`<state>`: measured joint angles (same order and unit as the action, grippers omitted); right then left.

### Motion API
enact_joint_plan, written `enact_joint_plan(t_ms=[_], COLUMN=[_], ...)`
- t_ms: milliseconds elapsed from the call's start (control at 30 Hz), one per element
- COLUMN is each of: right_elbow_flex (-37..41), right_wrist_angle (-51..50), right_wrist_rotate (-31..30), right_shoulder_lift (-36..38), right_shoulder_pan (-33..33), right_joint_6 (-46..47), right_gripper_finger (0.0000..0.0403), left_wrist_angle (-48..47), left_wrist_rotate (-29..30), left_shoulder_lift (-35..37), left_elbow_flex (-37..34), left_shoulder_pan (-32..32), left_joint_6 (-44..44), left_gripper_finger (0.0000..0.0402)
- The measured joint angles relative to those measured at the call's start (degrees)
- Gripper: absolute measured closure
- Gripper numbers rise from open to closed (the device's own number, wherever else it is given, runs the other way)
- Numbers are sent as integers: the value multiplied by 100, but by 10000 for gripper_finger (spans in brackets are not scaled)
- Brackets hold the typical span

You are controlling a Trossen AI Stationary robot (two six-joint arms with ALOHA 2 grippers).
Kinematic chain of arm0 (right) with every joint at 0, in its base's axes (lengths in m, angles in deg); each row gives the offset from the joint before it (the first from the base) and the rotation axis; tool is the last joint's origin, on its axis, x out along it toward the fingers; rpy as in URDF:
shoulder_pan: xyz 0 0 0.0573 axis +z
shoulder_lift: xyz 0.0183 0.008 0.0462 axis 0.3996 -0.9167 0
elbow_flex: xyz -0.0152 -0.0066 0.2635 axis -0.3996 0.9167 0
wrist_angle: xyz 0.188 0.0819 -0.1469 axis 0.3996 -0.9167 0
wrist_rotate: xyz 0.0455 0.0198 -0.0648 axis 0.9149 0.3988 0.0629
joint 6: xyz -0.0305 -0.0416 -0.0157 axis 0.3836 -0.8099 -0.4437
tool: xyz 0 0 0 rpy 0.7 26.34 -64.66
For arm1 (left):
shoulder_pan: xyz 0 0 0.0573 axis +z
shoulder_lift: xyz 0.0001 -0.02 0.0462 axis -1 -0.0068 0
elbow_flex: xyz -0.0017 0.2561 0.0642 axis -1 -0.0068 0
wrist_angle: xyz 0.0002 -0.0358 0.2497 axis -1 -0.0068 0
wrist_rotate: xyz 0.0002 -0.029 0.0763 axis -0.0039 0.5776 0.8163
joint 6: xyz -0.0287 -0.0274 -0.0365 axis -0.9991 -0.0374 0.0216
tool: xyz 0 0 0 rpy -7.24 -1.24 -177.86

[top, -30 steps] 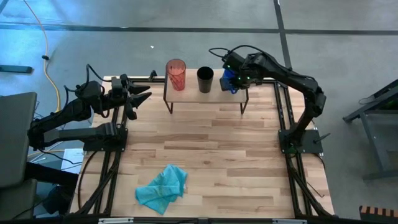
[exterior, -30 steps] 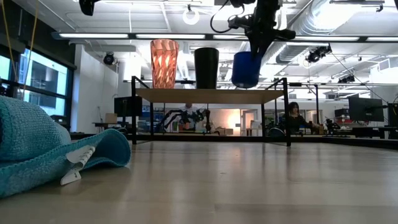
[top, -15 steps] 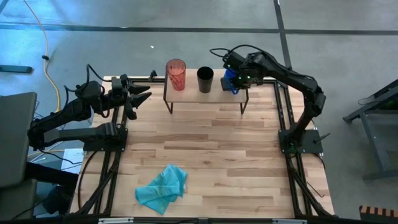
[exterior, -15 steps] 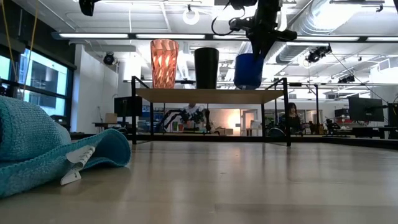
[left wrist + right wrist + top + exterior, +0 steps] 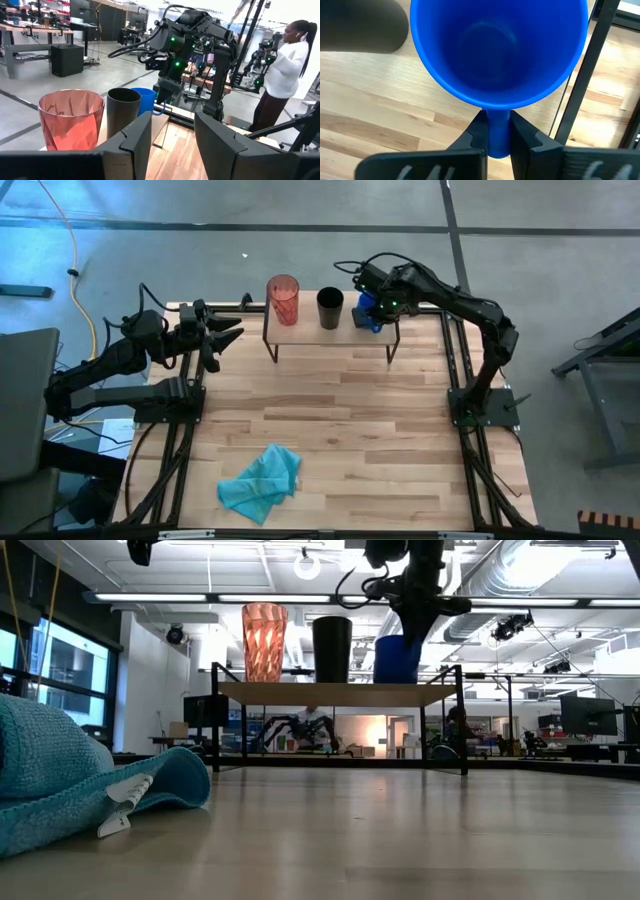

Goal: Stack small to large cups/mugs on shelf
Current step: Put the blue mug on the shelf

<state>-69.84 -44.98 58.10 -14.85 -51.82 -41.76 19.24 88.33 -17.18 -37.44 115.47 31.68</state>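
Note:
The light-wood shelf (image 5: pixel 345 336) stands at the table's far edge on thin black legs. From left to right it carries a red ribbed tumbler (image 5: pixel 283 298), a black cup (image 5: pixel 330 307) and a blue mug (image 5: pixel 366 313). In the low view the tumbler (image 5: pixel 264 642), the cup (image 5: pixel 332 648) and the mug (image 5: pixel 397 658) line up on the board (image 5: pixel 300 692). My right gripper (image 5: pixel 497 127) is shut on the mug from above. At the table's far left, off the shelf, my left gripper (image 5: pixel 172 145) waits open and level, holding nothing. My right gripper pinches the mug's handle (image 5: pixel 497 120) between its two fingers (image 5: pixel 479 131). The fingers come from above, pointing steeply down, on the mug's near-right side. The mug stands upright, mouth up, its bottom (image 5: pixel 397 680) at the shelf board's right end.
A crumpled teal cloth (image 5: pixel 262 483) lies near the table's front edge, left of centre. The wooden tabletop (image 5: pixel 400 440) between the shelf and the cloth is bare. A person (image 5: pixel 285 75) stands in the room beyond the table.
My right gripper has sunk a little with the blue mug. The mug hung slightly tilted just over the shelf's right end and now stands upright with its bottom at the board.

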Motion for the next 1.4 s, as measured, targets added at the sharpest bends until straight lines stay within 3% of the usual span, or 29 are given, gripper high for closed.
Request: enact_joint_plan(t_ms=[700, 967, 1400], right_elbow_flex=[-4, -4, -4], right_wrist_angle=[-149, -134, 160], right_wrist_rotate=[-15, 9, 151], right_shoulder_lift=[11, 11, 11], right_shoulder_pan=[-26, -26, -26], right_joint_6=[-144, -147, -178], right_gripper_finger=[386, 347, 355], left_wrist_angle=[-4, -4, -7], left_wrist_rotate=[0, 0, 0], left_shoulder_lift=[0, 0, 0], left_elbow_flex=[0, 0, 0], left_shoulder_pan=[1, 0, 1], left_joint_6=[-10, -3, -6], left_gripper_finger=[263, 263, 263])
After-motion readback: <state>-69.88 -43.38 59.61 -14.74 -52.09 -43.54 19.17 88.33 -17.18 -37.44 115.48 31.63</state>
